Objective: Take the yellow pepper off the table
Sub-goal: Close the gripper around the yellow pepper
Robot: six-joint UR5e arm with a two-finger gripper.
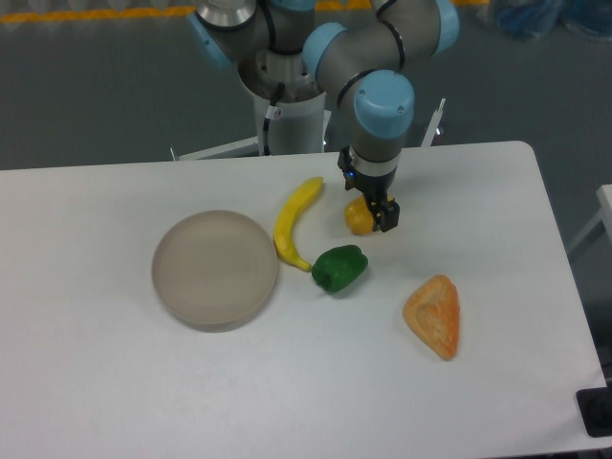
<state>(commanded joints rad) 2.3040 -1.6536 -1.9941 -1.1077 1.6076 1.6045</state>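
Large white flat table point(115, 402) with rounded corners, bearing all items.
Nearest: flat orange triangular wedge point(434, 316), at 4 o'clock from centre.
Round shallow grey-beige dish point(214, 269), at 9 o'clock from glossy green bell pepper point(339, 269).
Long yellow banana point(293, 223), between dish and green pepper, curving toward 1 o'clock.
Small glossy yellow-orange bell pepper point(359, 219), at 1 o'clock from green pepper, on tabletop.
Black two-finger gripper point(374, 213) lowered vertically over yellow pepper, fingers straddling it; contact and clamping not determinable.
Farthest: grey arm with blue joint caps point(384, 100), at 12 o'clock.
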